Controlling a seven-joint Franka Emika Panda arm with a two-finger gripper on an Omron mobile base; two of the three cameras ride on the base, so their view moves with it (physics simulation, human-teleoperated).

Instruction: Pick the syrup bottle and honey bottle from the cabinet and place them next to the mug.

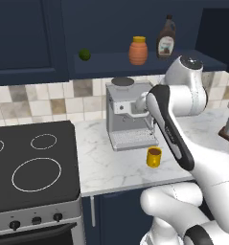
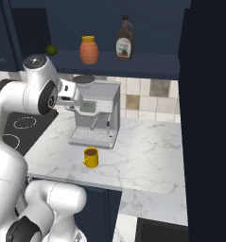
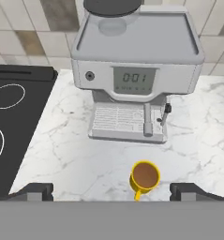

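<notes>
The tall brown syrup bottle (image 1: 166,38) (image 2: 125,38) and the squat orange honey bottle (image 1: 138,50) (image 2: 89,49) stand upright, a little apart, on the open shelf of the navy cabinet (image 1: 135,66) (image 2: 138,64). The yellow mug (image 1: 154,157) (image 2: 91,157) (image 3: 144,178) sits on the marble counter in front of the coffee machine. My gripper (image 3: 111,191) (image 2: 67,100) hovers above the counter on the near side of the machine, well below the shelf. Its fingers (image 3: 33,190) are spread wide, open and holding nothing.
A grey coffee machine (image 1: 130,115) (image 2: 95,113) (image 3: 134,70) stands under the shelf, behind the mug. A green lime (image 1: 84,54) (image 2: 50,49) lies at the shelf's left end. A black stove (image 1: 29,162) (image 3: 10,117) borders the counter on the left; a tall dark unit (image 2: 209,118) stands right.
</notes>
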